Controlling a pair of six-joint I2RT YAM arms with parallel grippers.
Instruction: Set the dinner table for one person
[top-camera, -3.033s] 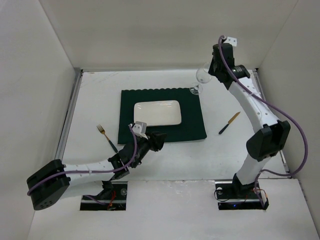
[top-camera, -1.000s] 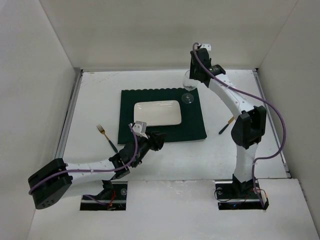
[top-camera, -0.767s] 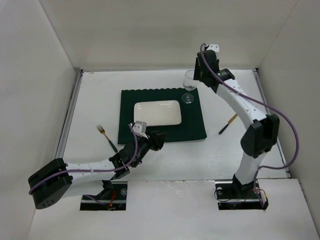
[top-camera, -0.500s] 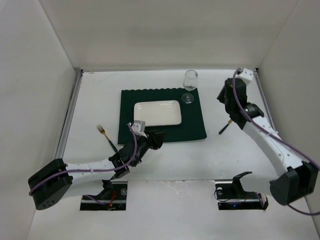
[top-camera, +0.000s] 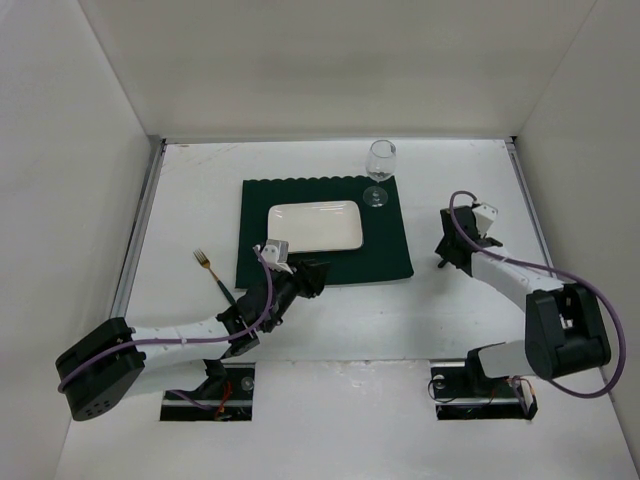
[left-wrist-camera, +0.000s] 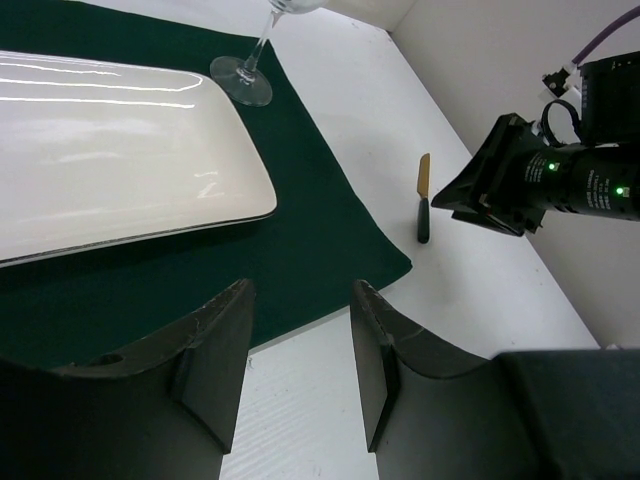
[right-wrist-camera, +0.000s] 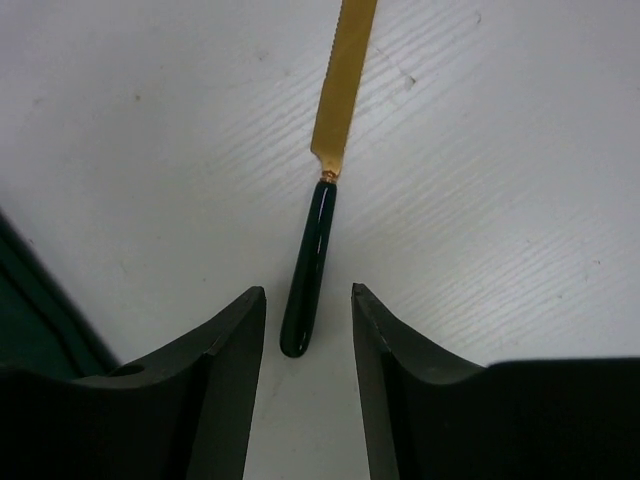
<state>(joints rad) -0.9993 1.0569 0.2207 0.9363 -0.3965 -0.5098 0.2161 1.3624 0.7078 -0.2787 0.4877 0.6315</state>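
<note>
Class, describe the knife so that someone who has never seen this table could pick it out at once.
On the white dinner table, find the dark green placemat at its centre. On the bare surface just off its right edge lies the knife. Like the fork on the left side, it has a gold blade and a dark glossy handle.

Matte white dinner table (top-camera: 190, 190), flat and rectangular, thin metal rails (top-camera: 138, 230) along left and right edges
</note>
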